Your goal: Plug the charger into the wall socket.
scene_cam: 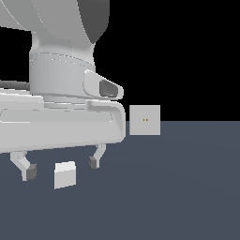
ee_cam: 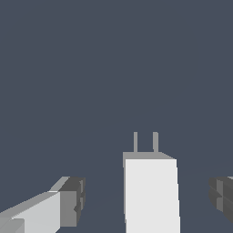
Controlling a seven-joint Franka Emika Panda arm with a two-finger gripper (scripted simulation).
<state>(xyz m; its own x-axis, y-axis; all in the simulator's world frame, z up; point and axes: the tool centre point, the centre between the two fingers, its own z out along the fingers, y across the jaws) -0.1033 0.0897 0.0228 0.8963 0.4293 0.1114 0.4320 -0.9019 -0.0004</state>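
Bare floor [scene_cam: 187, 187] lies open between charger [scene_cam: 65, 175] and wall socket [scene_cam: 145, 120], nothing standing between

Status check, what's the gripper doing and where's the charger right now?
Gripper open, fingers straddling the charger, not gripping. Charger on the floor, two prongs showing in wrist view. Wall socket upright beyond it, nothing visible between them.

Evenly and softly lit from above, sharp throughout with no blur, glare or edge distortion, flat shading on the white charger [scene_cam: 65, 175] with a brighter top and duller side, no cast shadows on the slate-blue floor [scene_cam: 178, 187], pure black beyond it in the exterior view.
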